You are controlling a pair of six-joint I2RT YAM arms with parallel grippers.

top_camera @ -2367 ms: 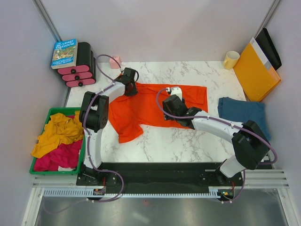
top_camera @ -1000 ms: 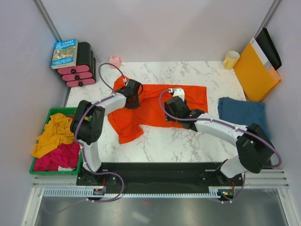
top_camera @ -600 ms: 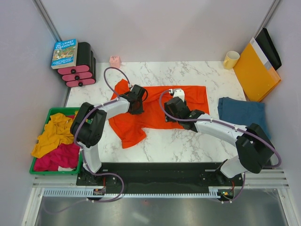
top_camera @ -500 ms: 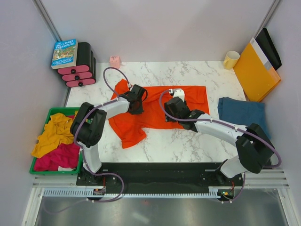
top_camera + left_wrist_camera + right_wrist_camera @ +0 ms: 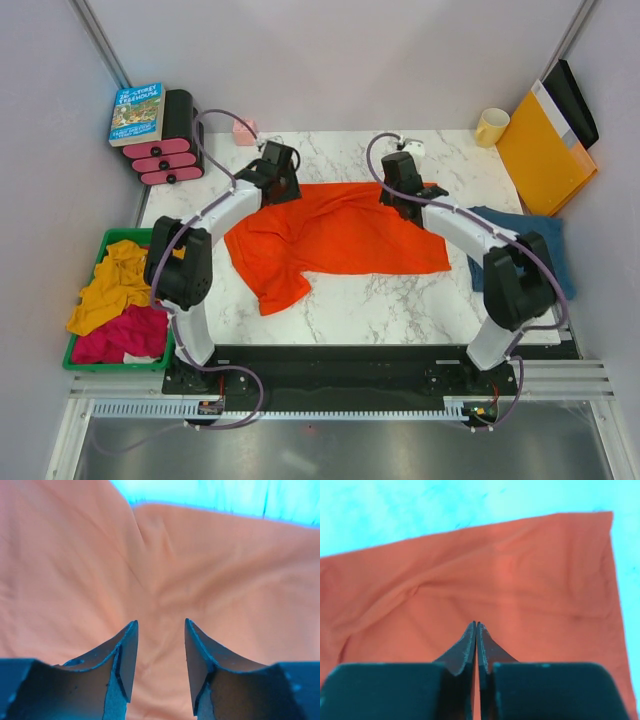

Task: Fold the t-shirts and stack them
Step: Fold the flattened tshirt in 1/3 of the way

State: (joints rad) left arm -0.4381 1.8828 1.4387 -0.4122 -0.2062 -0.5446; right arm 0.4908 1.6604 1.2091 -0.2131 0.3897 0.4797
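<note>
While my left hand point(image 5: 160, 622) hangs released over the orange-red t-shirt point(image 5: 340, 235) — fingers apart, nothing between them — my right hand point(image 5: 476, 625) is clenched, tips pressed together well above the cloth. No fold is caught there. The shirt lies spread and rumpled across the middle of the marble bench point(image 5: 350, 300), with both hands over its far edge. The denim-blue t-shirt point(image 5: 525, 225) sits folded at the right, partly hidden by my right arm.

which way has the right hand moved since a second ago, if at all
Yes. The right hand has moved toward the table's far edge and rightward, closer to the yellow mug.
</note>
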